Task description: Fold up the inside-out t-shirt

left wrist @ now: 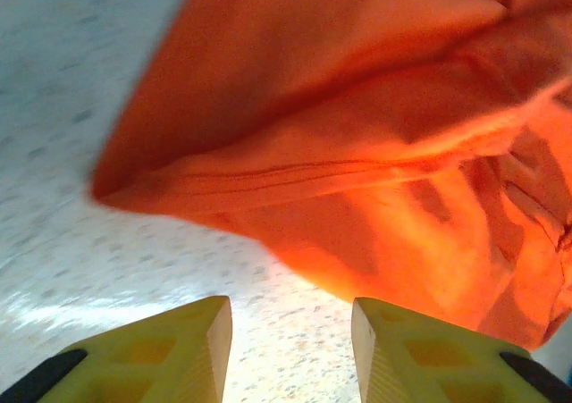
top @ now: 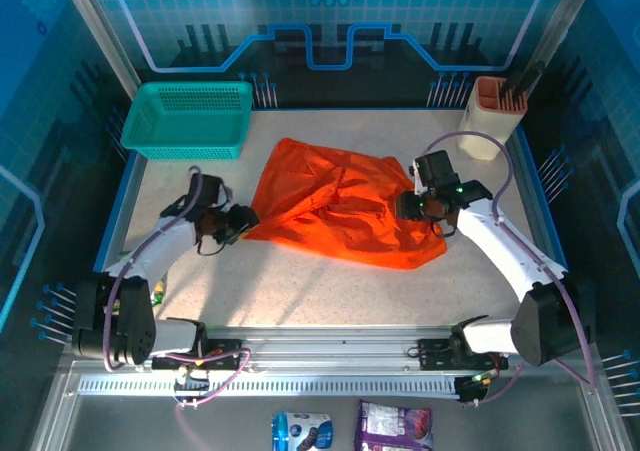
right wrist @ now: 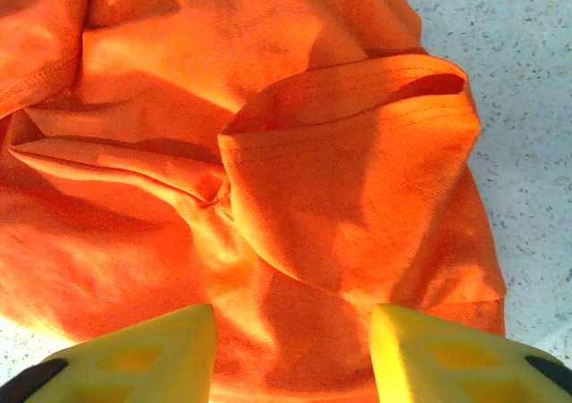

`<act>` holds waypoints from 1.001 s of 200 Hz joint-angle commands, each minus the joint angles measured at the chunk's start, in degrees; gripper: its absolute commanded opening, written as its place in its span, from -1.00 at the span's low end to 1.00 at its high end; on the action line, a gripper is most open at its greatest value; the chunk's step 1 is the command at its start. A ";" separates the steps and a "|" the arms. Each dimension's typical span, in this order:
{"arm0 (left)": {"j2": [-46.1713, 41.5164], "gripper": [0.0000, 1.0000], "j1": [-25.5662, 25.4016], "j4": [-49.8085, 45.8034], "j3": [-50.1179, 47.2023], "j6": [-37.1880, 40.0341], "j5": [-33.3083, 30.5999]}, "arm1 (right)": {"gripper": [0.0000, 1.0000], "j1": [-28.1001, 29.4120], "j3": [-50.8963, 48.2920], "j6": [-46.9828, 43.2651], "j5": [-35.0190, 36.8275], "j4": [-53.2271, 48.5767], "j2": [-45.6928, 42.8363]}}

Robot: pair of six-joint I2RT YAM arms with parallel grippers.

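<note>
Inside-out t-shirt (top: pixel 340 211), bright orange-red, lies crumpled in the middle of the speckled table (top: pixel 300 291). It is bunched into an uneven heap with deep creases and no flat panel. A teal mesh basket (top: pixel 185 121) sits at the far left corner, well apart from the cloth, and a tan pot (top: pixel 495 116) of dark tools stands at the far right.

The left gripper (top: pixel 240 223) is at the shirt's left tip. In its wrist view the fingers (left wrist: pixel 192 345) stand spread over bare table with nothing between them, and a hemmed edge (left wrist: pixel 268 175) hangs just ahead. The right gripper (top: pixel 410 206) is at the shirt's right side. Its fingers (right wrist: pixel 420 349) are also spread, poised above the cloth and pinching none of it, and an open stitched sleeve cuff (right wrist: pixel 357 153) lies directly in front.

The step in hand looks like laying the garment out, since no fold is possible on a heap like this. The next move probably calls for each gripper to close on an edge, the left on that hem and the right on the sleeve or the shoulder beside it. The two would then draw apart to flatten the shirt. Thin cloth may slip, or extra layers may be caught.
</note>
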 commanded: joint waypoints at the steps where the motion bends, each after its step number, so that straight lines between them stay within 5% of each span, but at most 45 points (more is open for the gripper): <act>1: 5.20 -0.15 -6.29 -3.16 7.53 6.48 -7.59 | 0.00 0.77 2.02 0.31 3.64 -0.37 3.19; 57: 21.28 -0.11 -19.66 -7.10 26.26 15.62 -16.13 | 0.05 1.01 0.10 0.29 4.75 1.73 8.86; 91: 28.99 -0.35 -24.96 -8.65 35.02 20.48 -18.28 | -0.02 1.90 -1.10 0.07 2.75 2.96 11.02; 134: 37.15 -0.25 -27.92 -13.01 43.10 26.87 -27.19 | 0.31 3.47 -1.30 0.83 5.69 2.73 16.21; 200: 42.63 -0.09 -28.17 -12.99 46.18 34.37 -34.46 | 0.19 3.14 -1.23 -0.13 6.16 4.53 21.31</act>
